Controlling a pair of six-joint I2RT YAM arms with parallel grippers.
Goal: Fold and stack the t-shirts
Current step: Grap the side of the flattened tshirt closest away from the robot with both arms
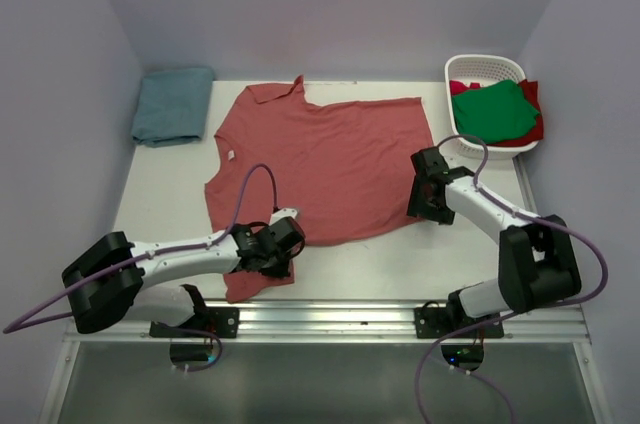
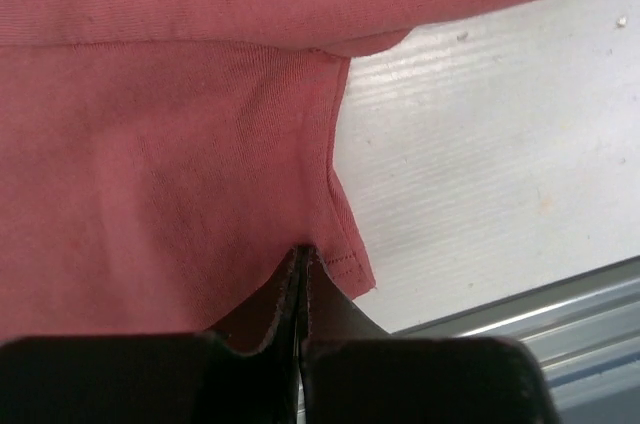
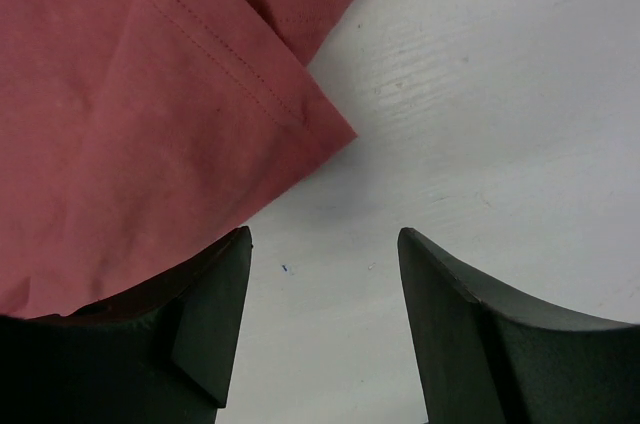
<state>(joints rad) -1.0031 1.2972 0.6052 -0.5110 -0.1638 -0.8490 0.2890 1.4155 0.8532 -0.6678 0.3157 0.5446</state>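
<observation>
A faded brick-red t-shirt (image 1: 330, 164) with a collar lies spread on the white table (image 1: 450, 254), collar toward the left. My left gripper (image 1: 283, 244) is shut on the cloth near the shirt's front-left sleeve; in the left wrist view the fingertips (image 2: 303, 256) pinch the stitched hem of the red cloth (image 2: 150, 174). My right gripper (image 1: 420, 194) stands open at the shirt's right edge. In the right wrist view its jaws (image 3: 325, 236) straddle bare table, with the shirt's hemmed corner (image 3: 120, 124) just ahead of the gap between them. A folded teal-blue t-shirt (image 1: 173, 104) lies at the back left.
A white slotted basket (image 1: 485, 66) at the back right holds a green t-shirt (image 1: 493, 109) over a brighter red one (image 1: 533, 124). A metal rail (image 1: 330, 319) runs along the table's near edge. Walls close in the left, back and right.
</observation>
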